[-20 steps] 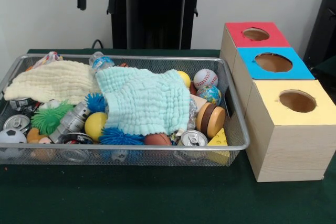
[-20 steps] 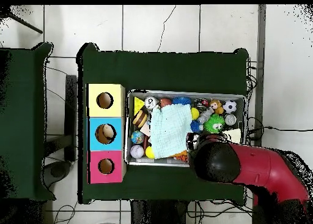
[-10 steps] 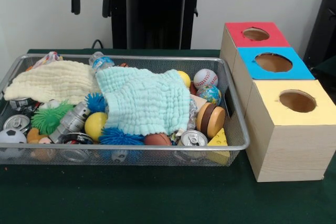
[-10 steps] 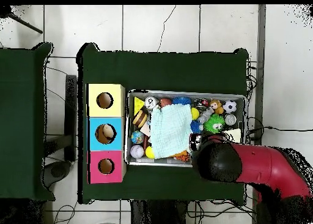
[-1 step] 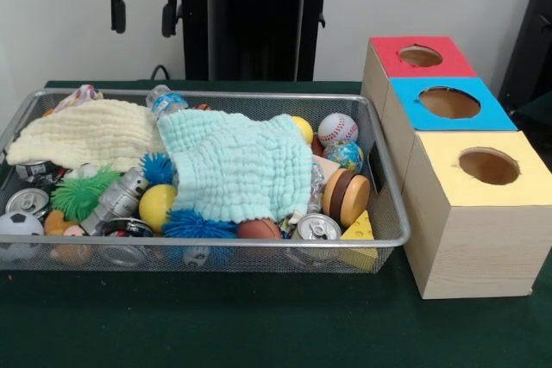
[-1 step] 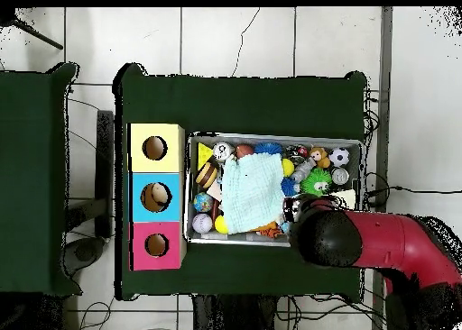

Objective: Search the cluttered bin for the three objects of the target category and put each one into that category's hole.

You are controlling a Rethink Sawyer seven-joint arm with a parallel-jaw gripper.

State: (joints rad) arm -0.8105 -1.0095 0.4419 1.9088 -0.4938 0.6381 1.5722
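Observation:
My gripper (image 5: 142, 16) hangs open and empty above the back left of the wire bin (image 5: 379, 180), well clear of its contents. In the overhead view only the red arm (image 6: 329, 239) shows, covering the bin's near right corner. A mint cloth (image 5: 237, 165) and a cream cloth (image 5: 86, 134) hide much of the clutter. Visible around them are a baseball (image 5: 337, 129), a globe ball (image 5: 345, 155), a yellow ball (image 5: 157, 206), a soccer ball (image 5: 19, 226), blue spiky balls (image 5: 197, 224), drink cans (image 5: 317, 228) and a plastic bottle (image 5: 164, 101).
Three wooden boxes stand in a row right of the bin, each with a round hole: red top (image 5: 421, 56), blue top (image 5: 448, 102), yellow top (image 5: 488, 166). A toy hamburger and a cheese wedge (image 5: 359, 228) lie at the bin's right end.
In the front view the gripper has slid left and come a little lower. In the overhead view the arm has shifted right. The bin's contents have not moved.

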